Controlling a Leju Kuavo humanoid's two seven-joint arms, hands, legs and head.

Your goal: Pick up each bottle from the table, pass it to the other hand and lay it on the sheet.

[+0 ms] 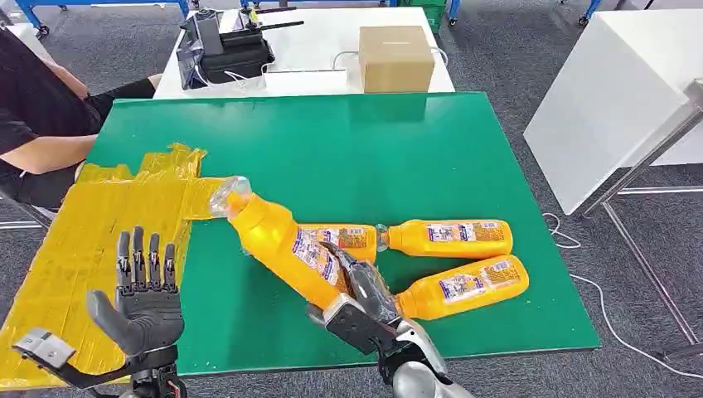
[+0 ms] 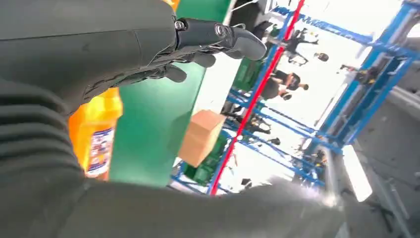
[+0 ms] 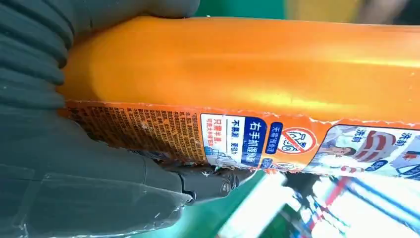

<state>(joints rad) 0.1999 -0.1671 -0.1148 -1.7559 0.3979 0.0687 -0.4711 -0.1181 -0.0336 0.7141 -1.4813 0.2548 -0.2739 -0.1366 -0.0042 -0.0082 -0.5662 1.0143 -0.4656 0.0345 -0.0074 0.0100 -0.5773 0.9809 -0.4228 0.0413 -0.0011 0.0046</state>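
My right hand [image 1: 358,300] grips the lower body of an orange bottle [image 1: 278,245] and holds it tilted above the green table [image 1: 348,149], its clear cap end pointing toward the yellow sheet [image 1: 99,240]. Up close in the right wrist view, the held bottle [image 3: 237,69] shows its printed label, with my fingers [image 3: 208,184] wrapped under it. My left hand [image 1: 145,298] is raised over the sheet's near part, palm turned back toward me, fingers spread and holding nothing. Three more orange bottles lie on the table: one [image 1: 352,240] behind the held bottle, one [image 1: 448,237] to its right, one [image 1: 464,286] nearest.
A person [image 1: 37,116] sits at the table's far left corner. Behind the green table, a white table carries a cardboard box [image 1: 395,58] and a black device [image 1: 228,50]. A white table [image 1: 613,91] stands to the right.
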